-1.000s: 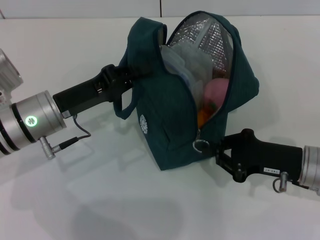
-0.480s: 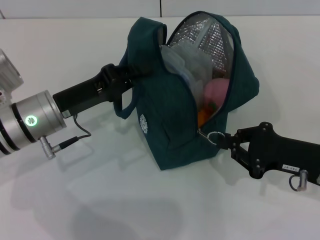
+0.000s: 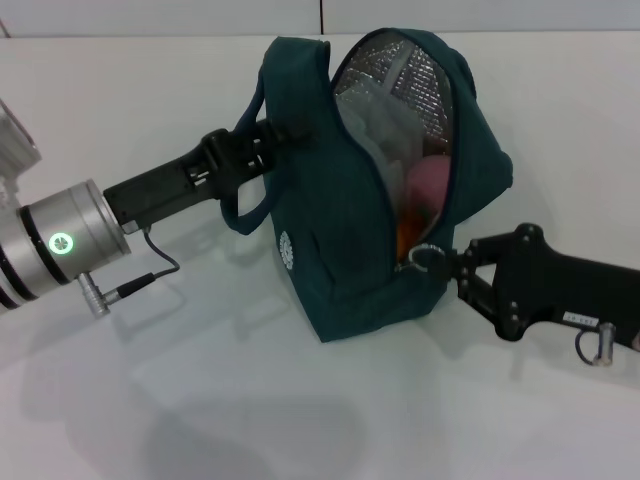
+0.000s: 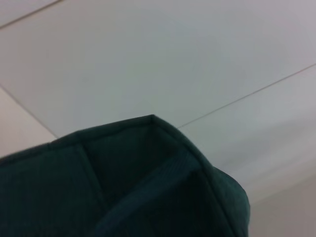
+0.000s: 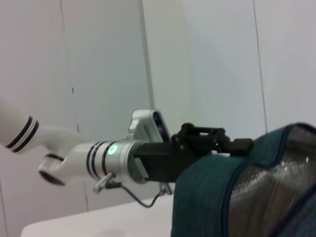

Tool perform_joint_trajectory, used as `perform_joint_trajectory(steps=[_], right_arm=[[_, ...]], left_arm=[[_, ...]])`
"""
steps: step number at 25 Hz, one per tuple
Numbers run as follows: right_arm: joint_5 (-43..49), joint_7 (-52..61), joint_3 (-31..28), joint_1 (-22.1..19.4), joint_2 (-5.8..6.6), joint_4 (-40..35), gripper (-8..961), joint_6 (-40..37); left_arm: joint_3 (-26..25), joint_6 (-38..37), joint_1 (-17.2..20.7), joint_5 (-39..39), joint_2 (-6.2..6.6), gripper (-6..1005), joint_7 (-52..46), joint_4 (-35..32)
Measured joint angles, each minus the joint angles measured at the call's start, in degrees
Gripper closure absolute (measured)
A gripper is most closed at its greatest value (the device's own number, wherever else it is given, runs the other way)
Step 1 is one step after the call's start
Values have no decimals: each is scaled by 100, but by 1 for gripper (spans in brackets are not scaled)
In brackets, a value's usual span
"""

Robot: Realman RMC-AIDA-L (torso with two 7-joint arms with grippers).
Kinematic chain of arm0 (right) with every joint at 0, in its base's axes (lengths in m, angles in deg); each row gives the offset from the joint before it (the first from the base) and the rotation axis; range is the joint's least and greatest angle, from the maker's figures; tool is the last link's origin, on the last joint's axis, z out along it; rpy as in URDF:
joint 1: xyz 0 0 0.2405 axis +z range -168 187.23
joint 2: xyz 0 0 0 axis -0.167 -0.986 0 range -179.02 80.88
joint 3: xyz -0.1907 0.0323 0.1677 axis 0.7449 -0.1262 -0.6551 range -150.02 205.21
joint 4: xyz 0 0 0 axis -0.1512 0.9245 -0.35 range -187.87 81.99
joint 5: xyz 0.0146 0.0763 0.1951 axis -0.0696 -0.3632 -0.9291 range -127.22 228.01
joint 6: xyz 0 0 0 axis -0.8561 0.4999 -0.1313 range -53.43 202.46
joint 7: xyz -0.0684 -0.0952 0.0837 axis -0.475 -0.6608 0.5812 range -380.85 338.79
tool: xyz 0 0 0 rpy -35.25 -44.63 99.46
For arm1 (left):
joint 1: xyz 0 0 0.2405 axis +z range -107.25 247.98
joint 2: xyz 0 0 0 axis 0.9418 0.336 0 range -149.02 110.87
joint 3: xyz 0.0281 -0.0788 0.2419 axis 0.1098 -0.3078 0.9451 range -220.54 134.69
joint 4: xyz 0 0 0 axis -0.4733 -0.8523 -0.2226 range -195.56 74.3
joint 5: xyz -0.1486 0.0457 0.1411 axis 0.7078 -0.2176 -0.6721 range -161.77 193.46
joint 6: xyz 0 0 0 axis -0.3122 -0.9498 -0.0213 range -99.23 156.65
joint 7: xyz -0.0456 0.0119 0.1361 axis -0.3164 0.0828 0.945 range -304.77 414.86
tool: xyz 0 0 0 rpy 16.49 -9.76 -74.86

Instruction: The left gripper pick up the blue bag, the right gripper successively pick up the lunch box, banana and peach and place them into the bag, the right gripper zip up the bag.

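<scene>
Right claw (image 3: pixel 447 262) higher, zipper pull (image 3: pixel 426 257) raised.

The blue bag (image 3: pixel 335 250) is showing dark teal fabric, a round white logo (image 3: pixel 288 250) and quilted silver foil lining (image 3: pixel 410 80). A pink peach (image 3: pixel 430 185) and something orange are peeking out. Both grippers are showing black bodies with silver wrists; a green light (image 3: pixel 62 242) is glowing on the left wrist.

left gripper (image 5: pixel 217 138) letting go of blue bag (image 5: pixel 217 197) top edge
</scene>
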Motion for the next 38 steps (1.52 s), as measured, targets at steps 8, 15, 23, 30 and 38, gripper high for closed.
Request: perform_joint_trajectory(steps=[8, 15, 23, 30, 38], right_arm=[[20, -3, -182, 52, -5, -416, 947, 1], [20, -3, -389, 204, -6, -751, 946, 42], [438, 158, -514, 450, -90, -390, 947, 221], [535, 536, -546, 640, -7, -659, 946, 243], [816, 1034, -564, 972, 49, -821, 947, 279]], left_arm=[[-19, -15, 100, 271, 14, 475, 743, -34], [-21, -92, 248, 611, 16, 132, 1117, -41], [-29, -163, 517, 993, 22, 105, 1635, -52], [-29, -304, 775, 1157, 23, 106, 2265, -39], [-15, -795, 1135, 1352, 23, 108, 3494, -7]])
